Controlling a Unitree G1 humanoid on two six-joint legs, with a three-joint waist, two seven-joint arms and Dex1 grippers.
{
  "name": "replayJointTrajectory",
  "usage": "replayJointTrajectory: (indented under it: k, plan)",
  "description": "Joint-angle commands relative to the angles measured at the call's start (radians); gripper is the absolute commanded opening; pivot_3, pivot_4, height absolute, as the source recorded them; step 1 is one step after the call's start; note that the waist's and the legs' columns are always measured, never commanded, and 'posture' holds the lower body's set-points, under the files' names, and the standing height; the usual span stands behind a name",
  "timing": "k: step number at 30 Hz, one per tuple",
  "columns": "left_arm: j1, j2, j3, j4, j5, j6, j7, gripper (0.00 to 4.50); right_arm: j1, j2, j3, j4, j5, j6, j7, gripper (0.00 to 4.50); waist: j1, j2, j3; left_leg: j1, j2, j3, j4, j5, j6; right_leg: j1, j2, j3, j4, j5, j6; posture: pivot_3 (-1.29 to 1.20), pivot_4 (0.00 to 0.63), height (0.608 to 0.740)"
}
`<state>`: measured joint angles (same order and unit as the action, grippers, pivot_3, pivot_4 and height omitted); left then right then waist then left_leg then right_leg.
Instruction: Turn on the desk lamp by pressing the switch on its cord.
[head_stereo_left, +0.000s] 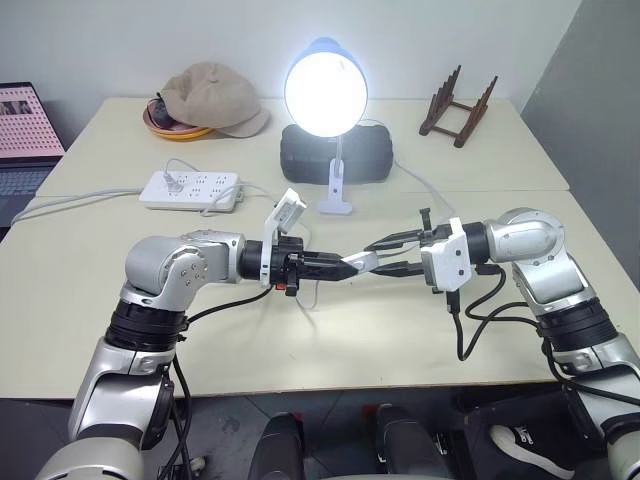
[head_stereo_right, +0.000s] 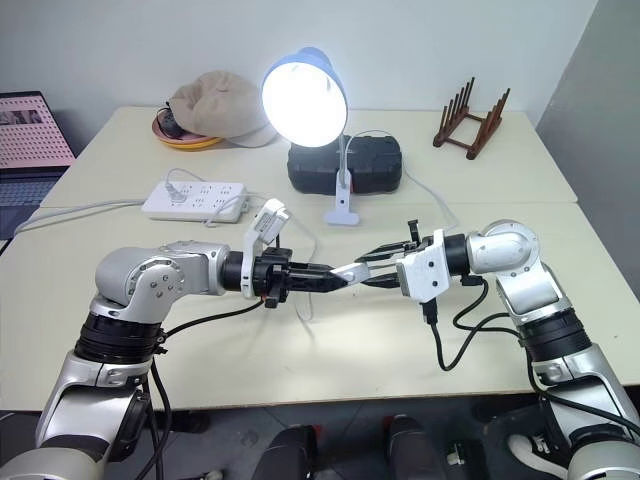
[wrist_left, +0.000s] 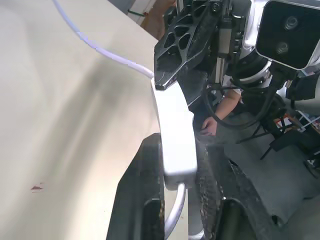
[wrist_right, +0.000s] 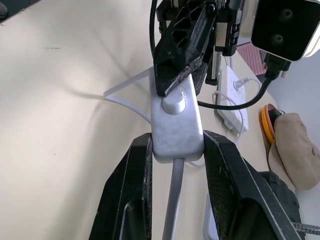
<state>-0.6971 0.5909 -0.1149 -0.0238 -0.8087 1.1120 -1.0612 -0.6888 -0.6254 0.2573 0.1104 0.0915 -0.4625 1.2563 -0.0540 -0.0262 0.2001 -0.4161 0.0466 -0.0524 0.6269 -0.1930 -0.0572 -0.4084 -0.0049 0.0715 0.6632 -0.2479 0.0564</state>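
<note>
Small white oblong switch (wrist_right: 176, 120) pinched end-to-end by right gripper (wrist_right: 175, 150) and left gripper (wrist_left: 177, 165), steadying it mid-air for pressing; blue-shaded desk lamp (head_stereo_left: 325, 90) glows, likely done.

White switch (wrist_left: 175, 132) clamped in left pincer (wrist_left: 181, 200), right pincer (wrist_left: 172, 80) gripping its far end, cord (wrist_left: 97, 45) over table (wrist_left: 60, 125)

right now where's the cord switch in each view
Left eye view: the switch sits centre frame, between the left claw and the right claw.
Right eye view: the switch is again central, below the lit desk lamp.
Left wrist view: the switch lies edge-on, clamped between this claw's fingers.
Right wrist view: the switch faces the camera, its round button visible.
Shared landmark: the cord leaving the switch.
</note>
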Motion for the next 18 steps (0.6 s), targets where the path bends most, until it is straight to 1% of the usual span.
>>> replayJointTrajectory:
  k: [1,7,8,9,10,13,15,18]
  plan:
    - [0.01,0.002,0.012,-0.044,-0.02,0.006,-0.018,0.48,-0.031,0.0,-0.012,-0.003,0.003,-0.024,-0.012,1.06,0.0,0.0,0.0,0.0,0.0,0.0,0.0,0.0,0.0,0.0,0.0,0.0,0.0,0.0,0.0,0.0,0.15,0.74]
    - [0.023,-0.011,0.019,-0.061,-0.009,-0.022,0.002,0.48,-0.032,-0.001,-0.012,0.004,0.006,-0.021,-0.015,1.06,0.0,0.0,0.0,0.0,0.0,0.0,0.0,0.0,0.0,0.0,0.0,0.0,0.0,0.0,0.0,0.0,0.15,0.74]
    - [0.025,-0.011,0.025,-0.064,-0.021,-0.016,-0.004,1.18,-0.032,-0.001,-0.011,0.005,0.008,-0.018,-0.014,1.06,0.0,0.0,0.0,0.0,0.0,0.0,0.0,0.0,0.0,0.0,0.0,0.0,0.0,0.0,0.0,0.0,0.15,0.74]
    - [0.027,-0.007,0.03,-0.069,-0.029,-0.01,-0.01,1.31,-0.033,-0.001,-0.011,0.011,0.008,-0.017,-0.013,1.06,0.0,0.0,0.0,0.0,0.0,0.0,0.0,0.0,0.0,0.0,0.0,0.0,0.0,0.0,0.0,0.0,0.15,0.74]
    - [0.03,0.0,0.037,-0.075,-0.036,-0.004,-0.013,1.62,-0.033,-0.001,-0.011,0.019,0.01,-0.013,-0.011,1.06,0.0,0.0,0.0,0.0,0.0,0.0,0.0,0.0,0.0,0.0,0.0,0.0,0.0,0.0,0.0,0.0,0.15,0.74]
    - [0.031,0.014,0.058,-0.081,-0.051,0.01,-0.008,2.24,-0.035,-0.001,-0.01,0.036,0.014,-0.004,-0.007,1.06,0.0,0.0,0.0,0.0,0.0,0.0,0.0,0.0,0.0,0.0,0.0,0.0,0.0,0.0,0.0,0.0,0.15,0.74]
    - [0.032,0.029,0.087,-0.085,-0.059,0.021,0.005,2.57,-0.036,0.005,-0.005,0.059,0.018,0.002,-0.002,1.06,0.0,0.0,0.0,0.0,0.0,0.0,0.0,0.0,0.0,0.0,0.0,0.0,0.0,0.0,0.0,0.0,0.15,0.74]
    - [0.057,0.093,0.097,-0.119,-0.028,-0.012,-0.011,3.15,-0.04,0.023,0.01,0.11,0.011,-0.006,0.004,1.06,-0.002,0.0,0.0,0.0,0.0,0.0,0.0,0.0,0.0,0.0,0.0,0.0,0.0,0.0,0.0,0.0,0.15,0.74]
